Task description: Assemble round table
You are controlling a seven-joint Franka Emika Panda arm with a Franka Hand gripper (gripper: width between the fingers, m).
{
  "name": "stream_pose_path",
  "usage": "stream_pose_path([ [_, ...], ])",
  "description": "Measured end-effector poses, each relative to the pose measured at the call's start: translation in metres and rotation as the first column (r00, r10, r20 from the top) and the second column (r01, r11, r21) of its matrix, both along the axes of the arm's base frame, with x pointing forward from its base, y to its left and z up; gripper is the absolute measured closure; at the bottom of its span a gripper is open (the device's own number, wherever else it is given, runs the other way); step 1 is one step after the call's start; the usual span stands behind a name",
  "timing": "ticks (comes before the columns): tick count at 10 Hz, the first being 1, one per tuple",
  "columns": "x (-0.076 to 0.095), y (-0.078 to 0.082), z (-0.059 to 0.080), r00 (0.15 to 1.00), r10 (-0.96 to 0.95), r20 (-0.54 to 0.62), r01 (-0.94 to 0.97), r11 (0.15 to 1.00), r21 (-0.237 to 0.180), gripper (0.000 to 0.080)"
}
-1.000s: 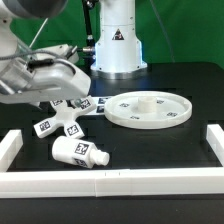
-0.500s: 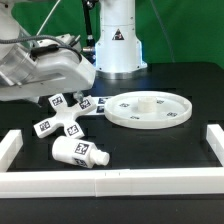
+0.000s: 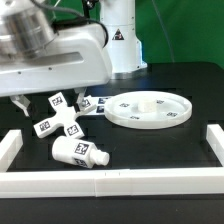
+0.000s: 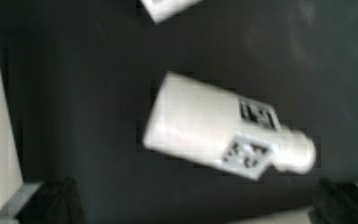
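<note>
- Round table disc (image 3: pixel 148 108) lies flat on tabletop (image 3: pixel 150 150), exterior view's right; cross base (image 3: pixel 60 117) and leg (image 3: pixel 80 151) loose toward the left.
- End effector (image 4: pixel 202 200) released, empty, hovering over the lying leg.
- Nothing joined; all assembly left.

- Arm (image 3: pixel 55 60) moved toward the camera, still on the left in the exterior view; looms larger.
- Dark finger (image 3: pixel 20 104) now hangs at 10 o'clock of cross-shaped base (image 3: pixel 62 115).
</note>
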State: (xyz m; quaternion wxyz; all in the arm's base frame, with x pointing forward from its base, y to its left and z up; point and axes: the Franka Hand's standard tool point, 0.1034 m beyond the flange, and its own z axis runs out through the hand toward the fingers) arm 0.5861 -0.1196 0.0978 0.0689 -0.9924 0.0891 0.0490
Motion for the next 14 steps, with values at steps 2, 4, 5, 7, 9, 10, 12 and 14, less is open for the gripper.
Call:
stream_pose_path([
  [2,0.003,-0.009,-0.003,0.993,-0.021,0.118,0.027,0.998,-0.054,0.0150],
  [4,0.005,-0.002,-0.018,0.974,0.120,0.192,-0.094,0.986,-0.140,0.0150],
  [5,0.008,0.008,-0.024,0.966,0.183,0.182,-0.155,0.975,-0.157,0.0150],
  [7,0.019,0.024,-0.037,0.925,0.347,0.153,-0.318,0.930,-0.184,0.0150],
  [9,0.022,0.024,-0.041,0.923,0.356,0.148,-0.329,0.927,-0.182,0.0150],
  [10,0.021,0.024,-0.041,0.923,0.357,0.147,-0.329,0.927,-0.182,0.0150],
  [12,0.021,0.026,-0.042,0.899,0.417,0.137,-0.389,0.901,-0.191,0.0150],
  [14,0.020,0.045,-0.046,0.780,0.619,0.090,-0.590,0.777,-0.221,0.0150],
])
